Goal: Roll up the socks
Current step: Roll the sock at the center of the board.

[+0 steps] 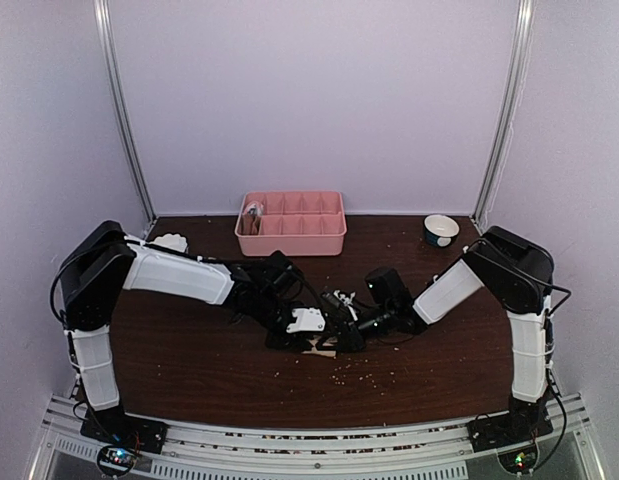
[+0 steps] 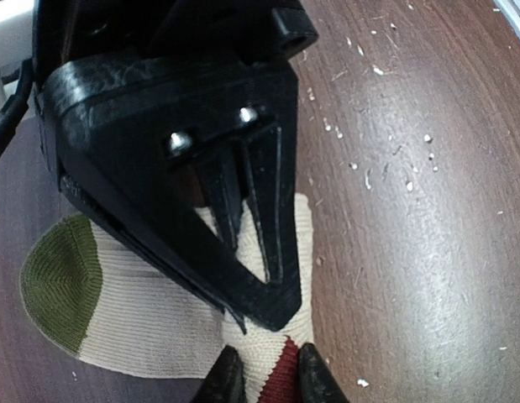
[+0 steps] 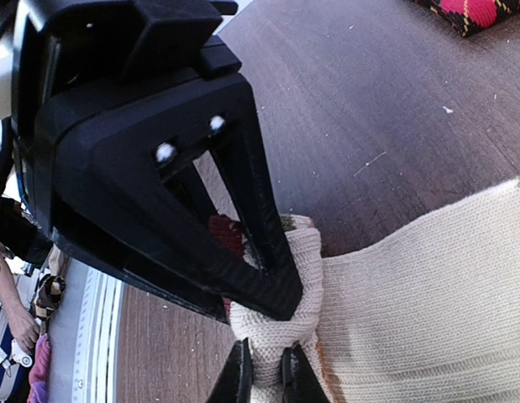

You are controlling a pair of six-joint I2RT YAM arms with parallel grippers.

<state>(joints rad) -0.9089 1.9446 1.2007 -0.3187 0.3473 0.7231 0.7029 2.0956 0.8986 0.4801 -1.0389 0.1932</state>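
Note:
A cream sock point(image 2: 133, 311) with an olive toe point(image 2: 62, 281) lies flat on the dark wood table, a dark red patch showing near one end. My left gripper point(image 2: 266, 379) is shut on that end, with cream and red knit filling the gap between its tips. My right gripper point(image 3: 266, 378) is shut on a bunched fold of the same cream sock point(image 3: 428, 285). Both grippers meet tip to tip over the sock point(image 1: 320, 351) at the table's middle. Each wrist view is half blocked by the other gripper's black frame. A black sock with red argyle point(image 3: 474, 12) lies apart, further out on the table.
A pink compartment tray point(image 1: 292, 235) stands at the back centre with something in its left end. A small bowl point(image 1: 441, 230) sits at the back right. A white object point(image 1: 171, 242) lies behind the left arm. Pale crumbs point(image 1: 354, 378) dot the wood in front of the grippers.

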